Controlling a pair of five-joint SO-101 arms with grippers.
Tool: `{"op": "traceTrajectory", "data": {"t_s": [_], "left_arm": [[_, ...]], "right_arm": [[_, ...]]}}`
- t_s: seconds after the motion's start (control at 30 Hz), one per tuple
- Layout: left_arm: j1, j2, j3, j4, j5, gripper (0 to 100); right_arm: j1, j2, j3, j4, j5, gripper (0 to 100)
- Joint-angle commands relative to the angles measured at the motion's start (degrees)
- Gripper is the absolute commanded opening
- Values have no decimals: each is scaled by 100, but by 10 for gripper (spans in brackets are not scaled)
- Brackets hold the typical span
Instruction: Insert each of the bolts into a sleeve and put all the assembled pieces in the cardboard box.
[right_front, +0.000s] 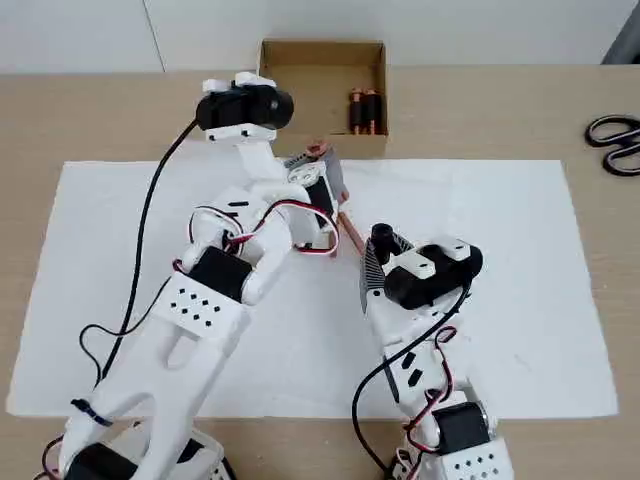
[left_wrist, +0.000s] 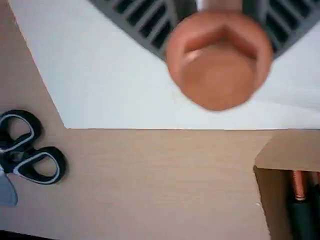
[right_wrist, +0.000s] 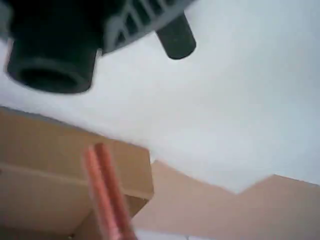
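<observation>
My left gripper (right_front: 326, 190) is shut on a copper bolt (right_front: 350, 232) over the back edge of the white sheet. In the left wrist view the bolt's round head (left_wrist: 219, 60) sits between the grey fingers (left_wrist: 140, 15). My right gripper (right_front: 378, 252) stands just right of the bolt's lower tip, shut on a black sleeve (right_front: 381, 237). The right wrist view has the sleeve's open end (right_wrist: 49, 62) facing the bolt's shaft (right_wrist: 106, 192), a short gap apart. The cardboard box (right_front: 272, 92) stands at the back, with two assembled pieces (right_front: 365, 110) in its right corner.
A white paper sheet (right_front: 500, 280) covers most of the wooden table. Black scissors (right_front: 615, 142) lie at the far right edge; the left wrist view also has the scissors (left_wrist: 31, 155). The box's front wall (right_front: 360, 145) lies just behind the left gripper.
</observation>
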Motion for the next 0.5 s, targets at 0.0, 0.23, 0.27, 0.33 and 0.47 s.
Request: {"op": "traceTrajectory", "data": {"t_s": [0.0,0.23,0.27,0.33,0.47], "left_arm": [[211,-255,-75,-149,-273,6],[387,-299,-259,220,-325,6],[387,-299,-418,510,-325,6],[431,-264,-813,1178,-325,6],[422,-255,-1332,1864,-325,6]], "right_arm": [[-13,-136,35,259,9,4],[-92,-136,35,391,9,4],[-163,-136,35,409,9,4],[-321,-136,35,409,9,4],[-567,-136,35,409,9,4]]}}
